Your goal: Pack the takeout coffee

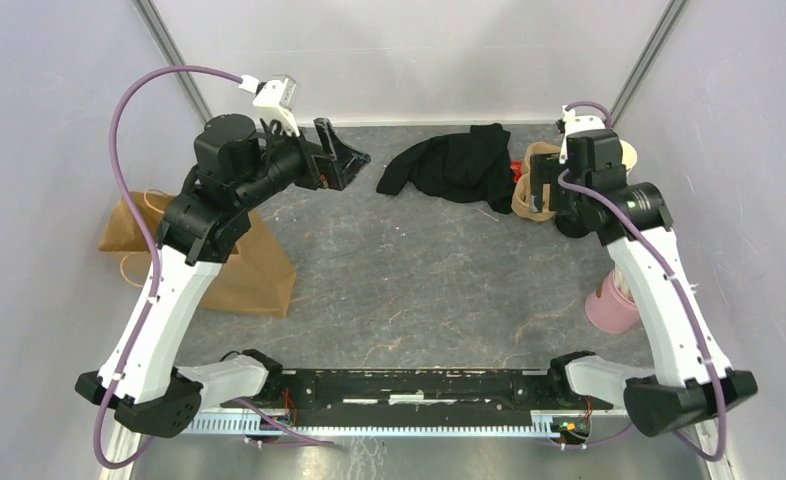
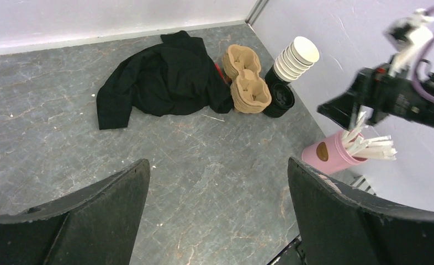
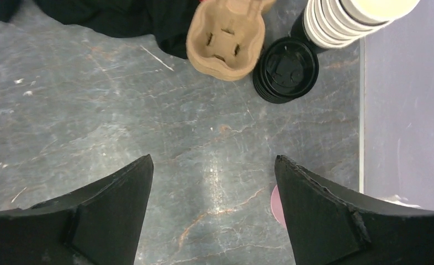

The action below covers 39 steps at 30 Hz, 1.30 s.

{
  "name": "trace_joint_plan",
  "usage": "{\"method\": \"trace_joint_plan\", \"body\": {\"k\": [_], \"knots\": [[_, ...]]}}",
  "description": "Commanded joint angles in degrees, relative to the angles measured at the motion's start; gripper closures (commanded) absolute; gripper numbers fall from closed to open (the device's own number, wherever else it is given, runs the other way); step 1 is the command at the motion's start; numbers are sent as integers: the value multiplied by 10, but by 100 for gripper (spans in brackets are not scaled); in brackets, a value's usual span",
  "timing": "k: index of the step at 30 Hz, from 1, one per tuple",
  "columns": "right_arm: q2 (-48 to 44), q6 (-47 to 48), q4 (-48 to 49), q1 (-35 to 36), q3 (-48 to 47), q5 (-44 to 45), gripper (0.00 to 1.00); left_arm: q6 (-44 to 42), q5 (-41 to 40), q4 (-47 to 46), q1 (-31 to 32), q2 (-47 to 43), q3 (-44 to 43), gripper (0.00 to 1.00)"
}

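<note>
No capped takeout coffee shows in any view; it is hidden or out of view. My left gripper (image 1: 347,158) (image 2: 217,165) hovers open over the bare table at the back left, nothing between its fingers. My right gripper (image 1: 537,190) (image 3: 213,160) is open too and empty, held above the table just in front of a tan cardboard cup carrier (image 3: 226,38) (image 2: 247,83). Beside the carrier sit a stack of loose black lids (image 3: 285,69) (image 2: 281,99) and a leaning stack of lidless cups (image 3: 347,22) (image 2: 295,58).
A brown paper bag (image 1: 239,260) stands upright at the left, partly under my left arm. A crumpled black cloth (image 1: 454,160) (image 2: 159,77) lies at the back centre against the carrier. A pink cup of wrapped straws (image 1: 611,305) (image 2: 331,157) stands by the right wall.
</note>
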<state>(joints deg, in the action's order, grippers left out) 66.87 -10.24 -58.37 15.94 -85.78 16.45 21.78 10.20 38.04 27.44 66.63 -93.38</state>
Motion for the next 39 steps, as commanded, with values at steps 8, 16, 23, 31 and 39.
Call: {"method": "trace_joint_plan", "body": {"k": [8,16,23,31,39], "knots": [[61,7,128,-192,83,-134,19,-48,1,-5,19,-44,4,0],[105,-13,222,-237,127,-156,24,-57,-8,0,39,-19,-6,0],[157,-31,276,-251,150,-163,31,-83,-41,18,50,36,-53,0],[185,-20,280,-262,82,-139,33,-104,-62,14,68,83,-61,0],[239,27,287,-271,-56,-98,31,-158,-131,16,125,94,-60,0]]}}
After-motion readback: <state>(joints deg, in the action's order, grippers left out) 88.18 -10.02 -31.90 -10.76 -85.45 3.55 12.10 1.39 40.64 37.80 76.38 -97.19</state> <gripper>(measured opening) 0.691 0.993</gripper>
